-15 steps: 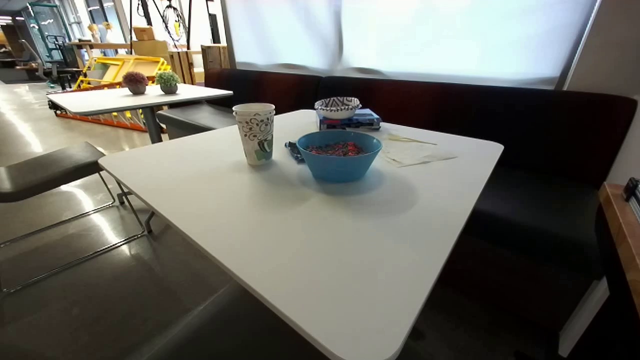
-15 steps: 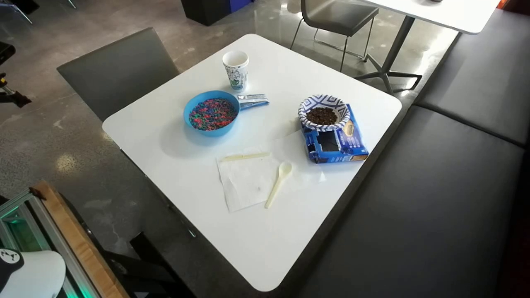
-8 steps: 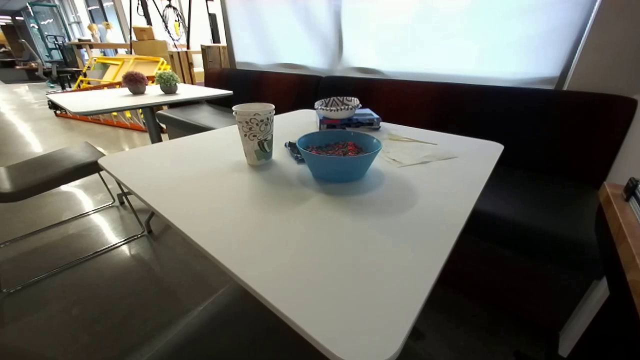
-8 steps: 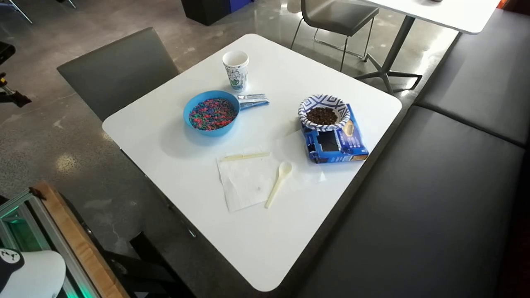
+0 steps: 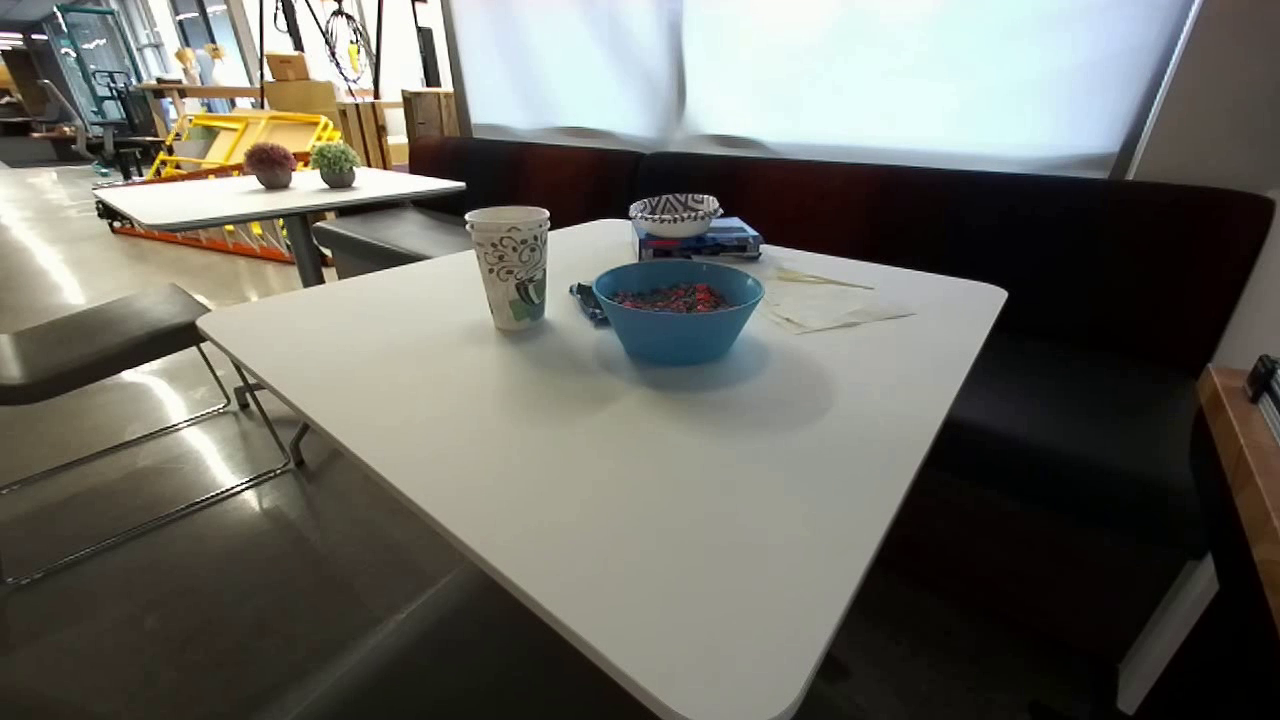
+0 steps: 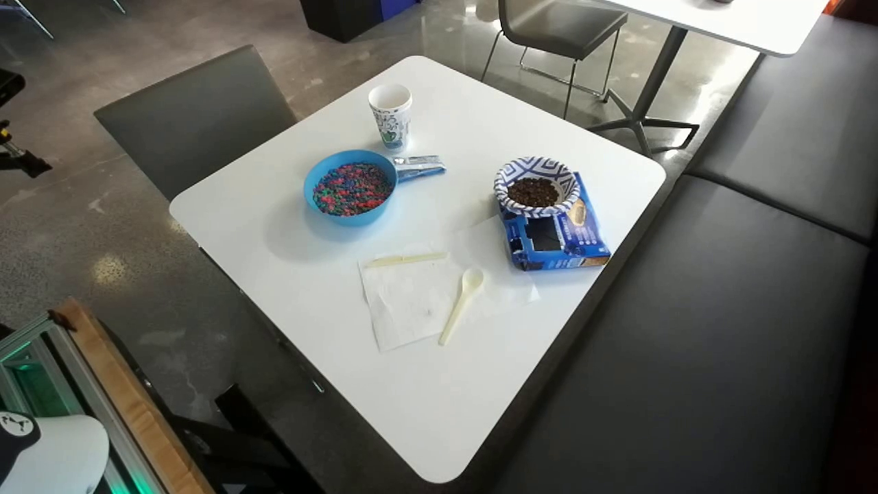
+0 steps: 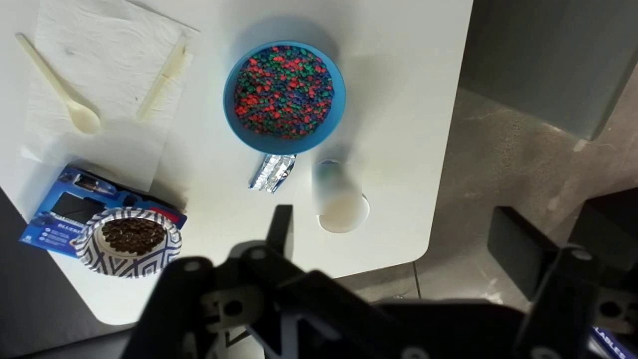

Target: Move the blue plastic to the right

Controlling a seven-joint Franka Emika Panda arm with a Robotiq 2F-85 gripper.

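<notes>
The blue plastic is a small, low, blue and silver wrapper on the white table. It lies against or close beside the light-blue bowl in an exterior view [image 6: 421, 167]. It also shows in an exterior view [image 5: 588, 303], partly hidden behind the bowl, and in the wrist view [image 7: 273, 173] just below the bowl. My gripper [image 7: 396, 232] is open and empty in the wrist view, high above the table's edge. The wrapper lies ahead of the left finger, outside the gap. The gripper does not show in either exterior view.
The light-blue bowl [image 6: 351, 188] holds coloured pebbles. A patterned paper cup [image 6: 392, 116] stands near the wrapper. A patterned bowl [image 6: 536, 186] of dark beans sits on a blue box [image 6: 559, 240]. A napkin [image 6: 405, 302], a spoon [image 6: 463, 302] and a knife [image 6: 406, 260] lie nearby.
</notes>
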